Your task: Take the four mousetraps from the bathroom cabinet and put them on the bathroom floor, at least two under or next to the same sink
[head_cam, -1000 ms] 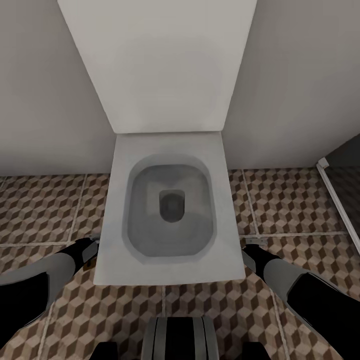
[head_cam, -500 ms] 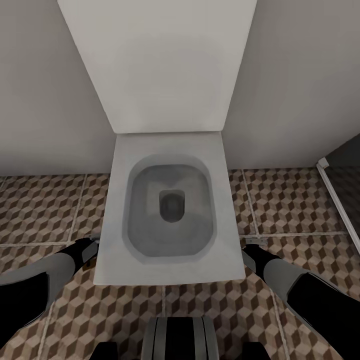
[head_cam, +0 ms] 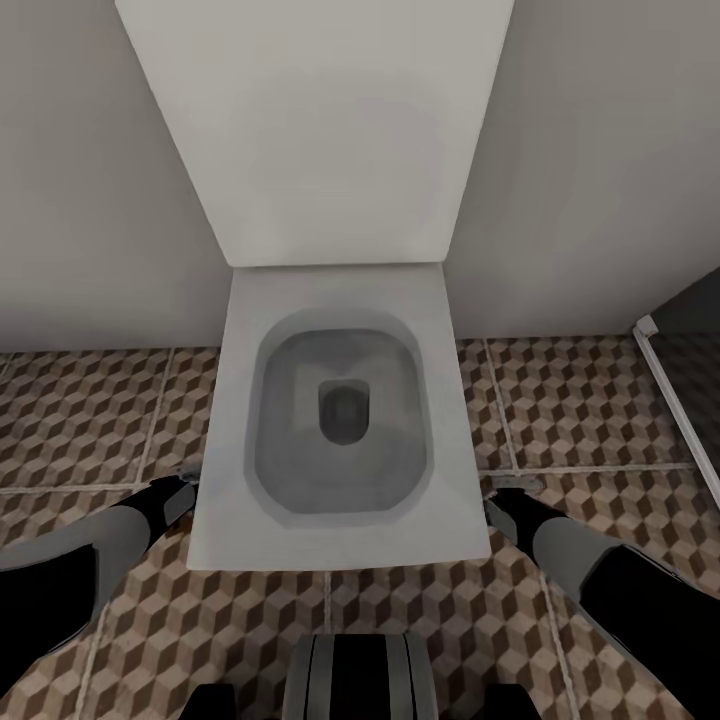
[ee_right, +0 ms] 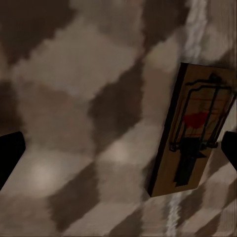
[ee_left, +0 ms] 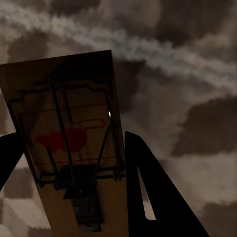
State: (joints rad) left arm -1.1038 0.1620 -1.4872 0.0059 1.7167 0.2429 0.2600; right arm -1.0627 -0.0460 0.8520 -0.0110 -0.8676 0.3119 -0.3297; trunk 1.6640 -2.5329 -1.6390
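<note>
A mousetrap [ee_left: 74,143], a tan plate with wire parts and a red mark, sits between the dark fingers of my left gripper [ee_left: 73,138], which is shut on it just above the bathroom floor [ee_left: 187,98]. A second mousetrap [ee_right: 195,133] lies flat on the cube-pattern floor [ee_right: 89,113] across a grout line. My right gripper [ee_right: 122,140] stands wide open over it, with the trap near one fingertip. In the head view both arms reach down to the floor [head_cam: 90,420] on either side of a toilet. The cabinet and the sink are out of view.
A white toilet [head_cam: 340,520] with its lid up stands straight ahead against the pale wall, between my left arm [head_cam: 120,535] and my right arm [head_cam: 570,545]. A shower threshold [head_cam: 670,400] runs along the right, with dark floor behind it.
In the head view my right forearm has shifted slightly down and back. The left arm and the camera have stayed still.
</note>
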